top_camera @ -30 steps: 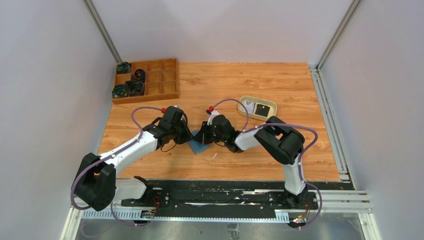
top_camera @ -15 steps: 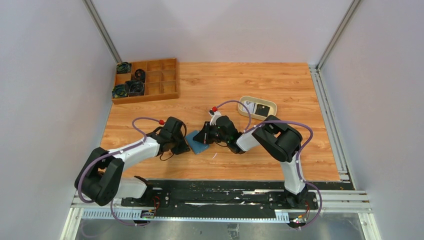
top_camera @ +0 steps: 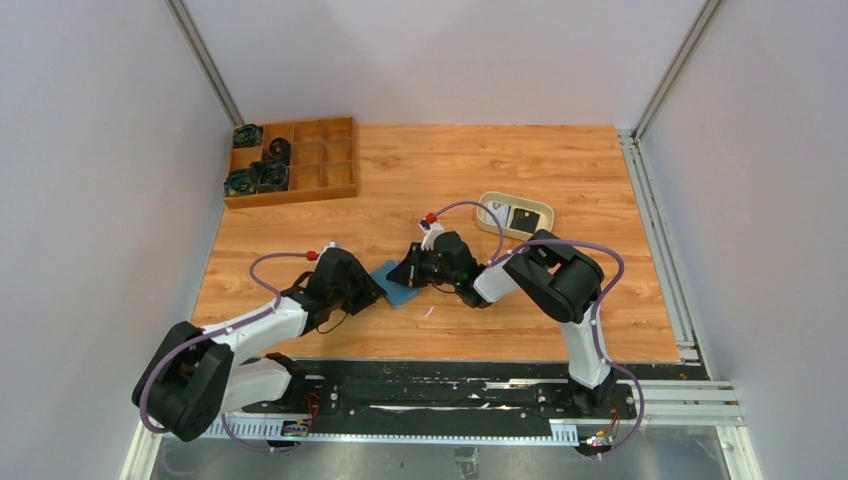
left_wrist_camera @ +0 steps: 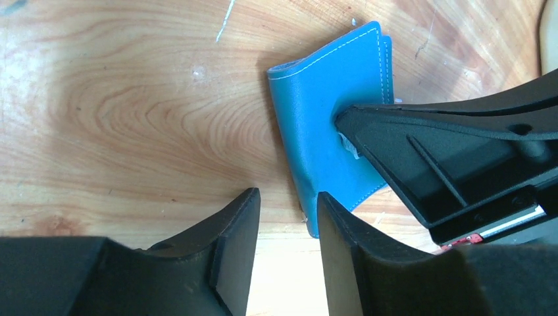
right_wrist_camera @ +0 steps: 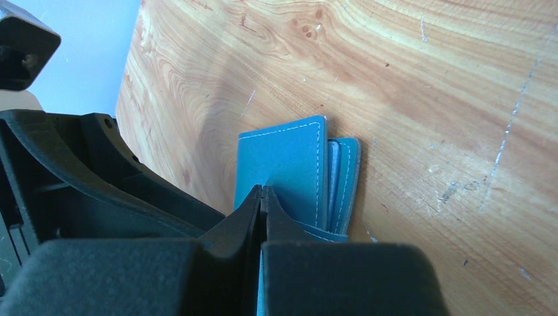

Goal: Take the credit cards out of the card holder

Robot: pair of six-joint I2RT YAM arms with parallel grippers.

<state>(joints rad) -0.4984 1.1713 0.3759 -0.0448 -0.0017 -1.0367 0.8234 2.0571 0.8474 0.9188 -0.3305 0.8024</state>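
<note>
Care matters: the closed card holder (left_wrist_camera: 329, 131) lies left of the tray (top_camera: 520, 199), held down by the shut right gripper (right_wrist_camera: 262, 192), so the half-open, empty left gripper (left_wrist_camera: 287, 197) should lift its flap slowly.

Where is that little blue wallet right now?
In the overhead view, the card holder lies on the table near its middle, between the left gripper and the right gripper, whose closed tips press on it.
</note>
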